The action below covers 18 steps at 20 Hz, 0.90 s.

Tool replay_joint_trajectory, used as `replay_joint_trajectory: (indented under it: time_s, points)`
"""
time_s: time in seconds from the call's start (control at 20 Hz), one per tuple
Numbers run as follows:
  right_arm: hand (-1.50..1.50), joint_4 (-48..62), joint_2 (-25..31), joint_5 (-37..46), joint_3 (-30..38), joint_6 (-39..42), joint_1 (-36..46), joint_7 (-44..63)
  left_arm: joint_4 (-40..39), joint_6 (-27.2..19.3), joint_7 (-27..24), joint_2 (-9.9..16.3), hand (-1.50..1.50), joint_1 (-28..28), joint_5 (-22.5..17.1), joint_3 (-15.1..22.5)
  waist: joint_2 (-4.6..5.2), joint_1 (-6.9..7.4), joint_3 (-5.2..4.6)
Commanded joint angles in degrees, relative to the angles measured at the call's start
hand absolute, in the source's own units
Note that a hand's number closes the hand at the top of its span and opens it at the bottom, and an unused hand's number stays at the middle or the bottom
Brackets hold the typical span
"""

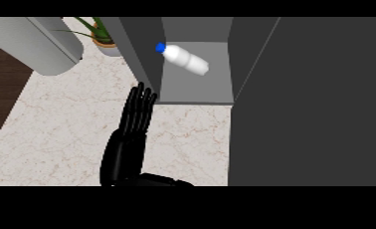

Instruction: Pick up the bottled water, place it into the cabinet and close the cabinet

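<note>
The bottled water, white with a blue cap, lies tilted inside the open grey cabinet, cap toward the upper left. No hand touches it. My left hand rises from the lower edge with straight fingers pointing up. Its fingertips are at the lower edge of the cabinet's left door, which stands open and is seen edge-on; I cannot tell if they touch it. A broad dark grey panel of the cabinet fills the right side. My right hand does not show.
A potted plant stands behind the left door. A large pale grey rounded object sits at the upper left. The marble counter ends at the left, where dark wood shows.
</note>
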<state>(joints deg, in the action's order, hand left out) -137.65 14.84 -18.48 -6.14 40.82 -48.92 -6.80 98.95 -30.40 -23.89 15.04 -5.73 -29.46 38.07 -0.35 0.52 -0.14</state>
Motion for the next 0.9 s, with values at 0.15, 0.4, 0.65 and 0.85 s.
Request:
replay_joint_trajectory:
  time_s: [0.15,0.4,0.65,0.85]
  points:
    - [1.50,-13.2,-0.6,10.3,-11.4,-2.6,1.1,8.4,7.0,2.8,-0.9,6.6,-1.50,7.6,-1.4,-2.5,-0.08,0.18,-0.12]
    - [1.50,-14.1,-1.1,14.6,-18.4,-4.2,3.0,11.4,11.3,3.6,-1.7,9.2,-1.50,11.0,-2.5,-4.9,-0.37,-0.20,-0.21]
    - [1.50,-11.5,-4.6,21.8,-28.1,-7.5,8.0,14.3,13.0,5.3,-5.5,9.8,-1.50,17.3,-3.1,-5.1,-0.48,0.16,-0.22]
    - [1.50,-10.9,-9.0,27.6,-37.0,-10.6,14.2,18.8,13.8,7.2,-4.0,11.9,-1.50,17.4,-5.7,-8.4,-0.19,0.81,-0.36]
